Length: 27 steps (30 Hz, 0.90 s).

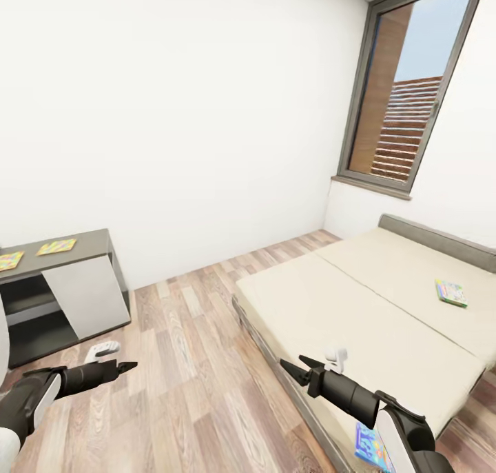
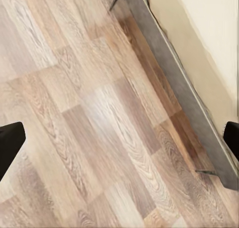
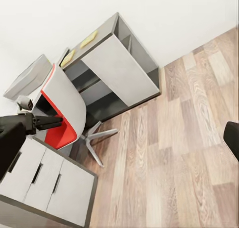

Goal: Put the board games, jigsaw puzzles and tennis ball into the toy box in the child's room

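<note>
Both grippers, left (image 1: 127,367) and right (image 1: 289,369), hang empty, fingers apart. Games lie on the bed (image 1: 358,307): green one (image 1: 451,293) far, blue one (image 1: 372,447) beside our right arm. Puzzles (image 1: 56,247) sit on the surface (image 1: 83,242). We judge best: take blue first, gripping its edge.

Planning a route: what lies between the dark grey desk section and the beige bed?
In the head view, only bare wood-plank floor lies between the dark grey desk section with its white slanted panel and the beige-mattressed bed.

Glossy wood-plank floor (image 1: 186,363); matt beige cloth bed (image 1: 358,314).
</note>
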Available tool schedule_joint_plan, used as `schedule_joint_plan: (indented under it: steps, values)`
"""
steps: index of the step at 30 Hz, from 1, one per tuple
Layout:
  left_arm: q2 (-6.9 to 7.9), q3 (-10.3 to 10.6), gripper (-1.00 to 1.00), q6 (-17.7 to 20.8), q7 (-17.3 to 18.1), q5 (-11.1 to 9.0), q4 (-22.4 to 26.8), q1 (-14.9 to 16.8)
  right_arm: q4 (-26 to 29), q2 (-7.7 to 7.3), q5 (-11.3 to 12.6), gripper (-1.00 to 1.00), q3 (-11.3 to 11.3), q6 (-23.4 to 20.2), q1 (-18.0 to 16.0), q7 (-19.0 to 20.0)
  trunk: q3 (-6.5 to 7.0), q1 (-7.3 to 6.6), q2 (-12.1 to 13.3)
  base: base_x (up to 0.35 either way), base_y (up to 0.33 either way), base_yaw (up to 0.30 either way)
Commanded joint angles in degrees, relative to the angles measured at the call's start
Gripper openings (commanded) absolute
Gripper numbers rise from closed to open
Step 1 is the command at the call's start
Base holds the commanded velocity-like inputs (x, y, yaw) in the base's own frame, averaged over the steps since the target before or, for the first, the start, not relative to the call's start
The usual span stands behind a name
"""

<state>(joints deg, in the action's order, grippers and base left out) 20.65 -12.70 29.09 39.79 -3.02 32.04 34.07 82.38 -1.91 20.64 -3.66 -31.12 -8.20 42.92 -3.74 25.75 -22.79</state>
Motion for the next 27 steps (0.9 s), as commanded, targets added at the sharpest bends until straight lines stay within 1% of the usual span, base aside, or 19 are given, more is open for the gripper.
schedule_joint_plan:
  steps: [1, 27]
  values:
    - [0.0, -0.1, 1.0, 0.5, 0.1, -0.3, 0.0, 0.0, 0.0, 0.0, 0.4, 1.0, 0.0, -0.4, -0.1, 0.1, -0.1, 0.04, -0.1, 0.0, 0.002, -0.263]
    - [0.0, -0.1, 1.0, 0.5, 0.1, -0.3, 0.0, 0.0, 0.0, -0.02, 0.4, 1.0, -0.1, -0.4, -0.1, 0.1, 0.8, 0.04, -0.1, 0.0, 0.004, -0.263]
